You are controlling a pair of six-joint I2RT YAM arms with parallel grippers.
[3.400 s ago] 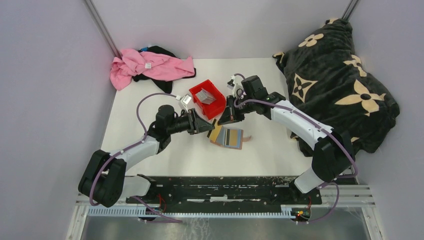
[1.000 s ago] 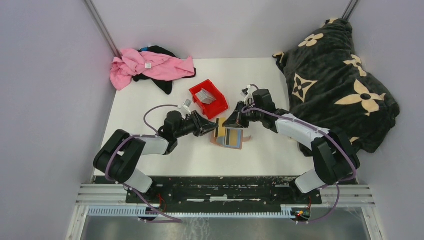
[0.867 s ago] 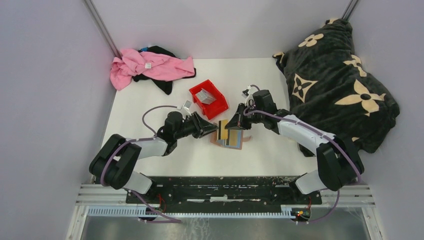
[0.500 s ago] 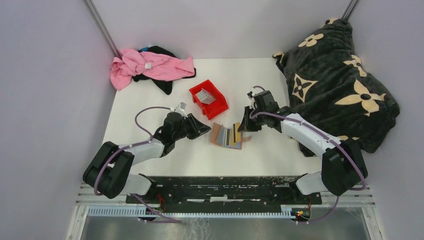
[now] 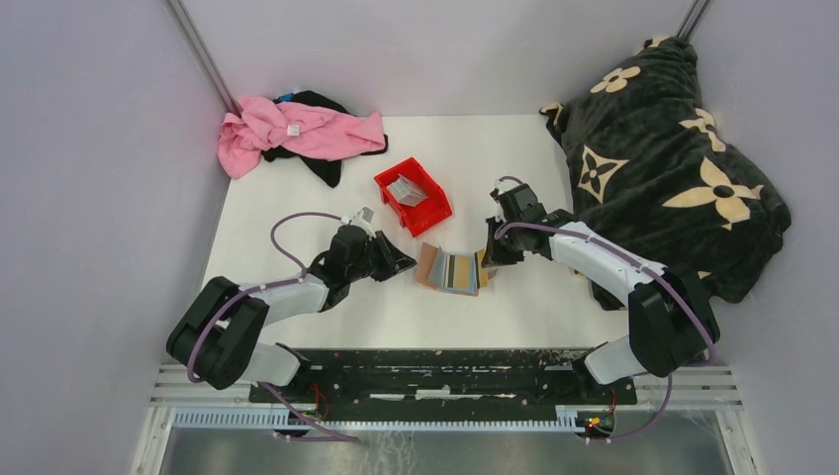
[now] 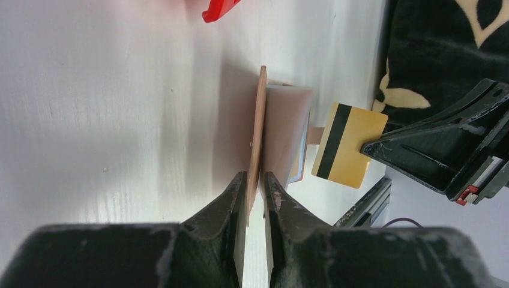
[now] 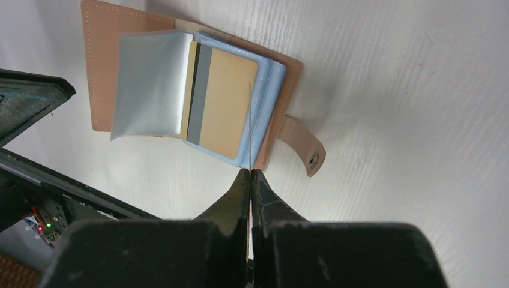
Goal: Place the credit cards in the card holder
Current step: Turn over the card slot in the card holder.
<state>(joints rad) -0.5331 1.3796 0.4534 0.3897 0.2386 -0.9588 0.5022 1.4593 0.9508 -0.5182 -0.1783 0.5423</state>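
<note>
The card holder [image 5: 450,270] is lying open on the surface [image 5: 297,198], between the two tools. Its tan cover [image 6: 261,114] is being seen edge-on from the left wrist, and the left tool [image 6: 255,178] is being positioned with one finger close on each side of that edge. Whether the cover is actually being pinched cannot be told. The right tool [image 7: 249,175] is being pressed together on the gold card [image 6: 348,144], which is being gripped by the middle of one long edge and carried on edge just beside the holder's snap tab [image 7: 303,150].

Several failures are being judged likely from here. If the cover is not being gripped firmly, the holder is likely to be pushed across the surface or flopped shut once the card is being driven in. Because only the middle of one edge is being held, the card is at risk of being twisted in the fingers when its edge is being pressed against a sleeve mouth. One sleeve is already being occupied by another striped card [image 7: 222,108], and the loose clear sleeve [image 7: 147,84] is curling upward, so the card could be slid over a pocket rather than into it.
</note>
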